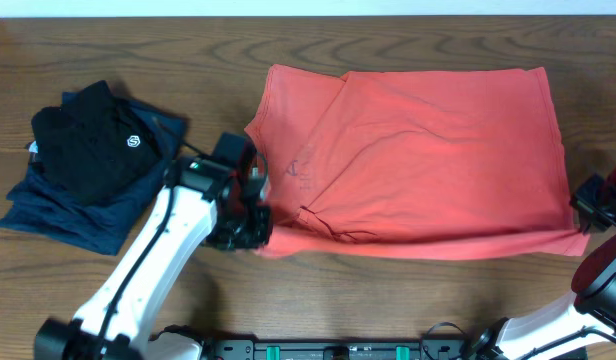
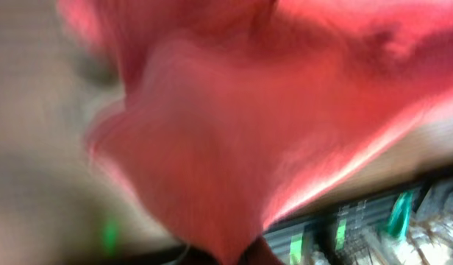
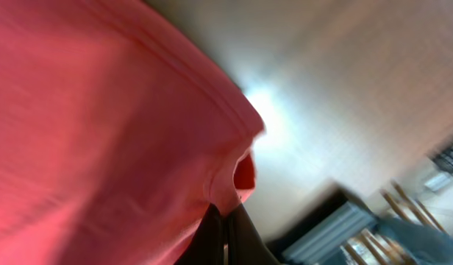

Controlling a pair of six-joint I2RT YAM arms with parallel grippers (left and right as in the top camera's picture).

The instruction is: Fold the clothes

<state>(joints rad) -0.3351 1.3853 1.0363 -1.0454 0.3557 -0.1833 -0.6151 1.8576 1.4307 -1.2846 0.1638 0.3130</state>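
The shirt (image 1: 428, 160) lies spread on the table (image 1: 138, 40), its near corners pinched by the left gripper (image 1: 250, 228) and right gripper (image 1: 591, 205), both pressed together on thin cloth, so a hem may slip free if one arm pulls ahead, skewing the fold.

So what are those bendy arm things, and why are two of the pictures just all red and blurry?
Those are two robot arms, each ending in a two-finger pincher called a gripper. The wide picture comes from a camera above the wooden table. On it lies a coral-red T-shirt, with a black garment stacked on a navy garment beside it. The red pictures come from small cameras on the arms' wrists, so close that the shirt fills them. The left gripper is pinched shut on the shirt's near left corner, the right gripper on its near right corner; its dark fingers squeeze the hem.
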